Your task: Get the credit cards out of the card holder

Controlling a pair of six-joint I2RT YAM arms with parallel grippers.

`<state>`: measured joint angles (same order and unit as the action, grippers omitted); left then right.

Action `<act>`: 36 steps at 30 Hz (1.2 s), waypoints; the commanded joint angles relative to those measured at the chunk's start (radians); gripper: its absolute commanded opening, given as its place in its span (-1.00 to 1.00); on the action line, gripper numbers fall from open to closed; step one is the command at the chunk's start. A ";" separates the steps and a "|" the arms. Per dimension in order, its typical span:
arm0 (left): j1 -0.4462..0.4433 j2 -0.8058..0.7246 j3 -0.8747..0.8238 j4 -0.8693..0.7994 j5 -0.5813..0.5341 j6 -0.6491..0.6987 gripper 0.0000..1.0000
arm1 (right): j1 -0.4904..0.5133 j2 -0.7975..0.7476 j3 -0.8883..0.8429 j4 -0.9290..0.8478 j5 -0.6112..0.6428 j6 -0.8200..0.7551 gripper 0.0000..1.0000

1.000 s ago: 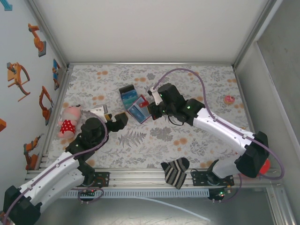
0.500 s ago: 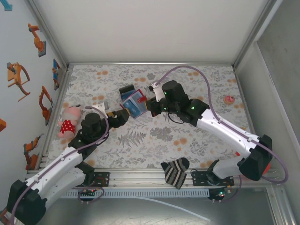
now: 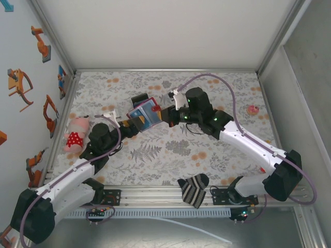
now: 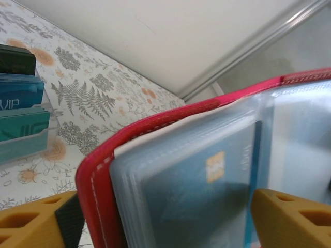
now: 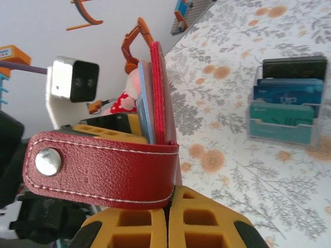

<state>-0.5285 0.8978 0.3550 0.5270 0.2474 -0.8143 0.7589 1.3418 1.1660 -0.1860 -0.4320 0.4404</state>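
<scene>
Currently my right pincer (image 5: 166, 206) is clamped on the red card holder (image 5: 103, 168), which stands upright over the table. My left pincer (image 4: 163, 206) is spread around its sleeved credit cards (image 4: 207, 191).

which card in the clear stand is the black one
The rearmost card, highest in the clear stand; the blue VIP card in front of it and the teal card at the very front are both lighter.

both arms reach to the red folding card holder (image 3: 144, 114); right gripper (image 3: 165, 114) pinches its edge, left gripper (image 3: 133, 124) straddles it, jaws apart.
</scene>
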 commanded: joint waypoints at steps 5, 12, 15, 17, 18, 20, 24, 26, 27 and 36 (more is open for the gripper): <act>0.008 0.020 -0.020 0.092 0.032 -0.016 0.07 | -0.040 -0.021 -0.048 0.202 -0.163 0.114 -1.00; 0.022 0.036 -0.011 0.118 0.057 -0.016 -0.64 | -0.076 -0.025 -0.088 0.310 -0.234 0.166 -1.00; 0.025 0.040 -0.003 0.123 0.075 -0.019 -0.77 | -0.085 -0.024 -0.100 0.351 -0.261 0.190 -1.00; 0.024 0.041 -0.001 0.128 0.083 -0.022 -0.81 | -0.090 -0.023 -0.110 0.373 -0.272 0.203 -1.00; 0.024 0.041 -0.001 0.128 0.087 -0.022 -0.82 | -0.094 -0.023 -0.112 0.380 -0.275 0.207 -1.00; 0.024 0.040 -0.002 0.127 0.090 -0.025 -0.82 | -0.095 -0.020 -0.116 0.389 -0.280 0.212 -1.00; 0.024 0.041 0.004 0.119 0.107 -0.031 -0.45 | -0.095 -0.009 -0.121 0.431 -0.310 0.242 -1.00; 0.024 0.041 0.009 0.114 0.112 -0.032 -0.24 | -0.095 -0.005 -0.120 0.445 -0.320 0.253 -1.00; 0.024 0.040 0.010 0.114 0.114 -0.033 -0.20 | -0.095 -0.003 -0.119 0.444 -0.319 0.254 -1.00; 0.024 0.038 0.021 0.125 0.148 -0.029 0.02 | -0.095 -0.005 -0.120 0.427 -0.299 0.249 -1.00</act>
<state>-0.5034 0.9371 0.3424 0.6548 0.3542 -0.8494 0.6678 1.3430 1.0424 0.1654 -0.7216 0.6849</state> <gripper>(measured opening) 0.511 0.041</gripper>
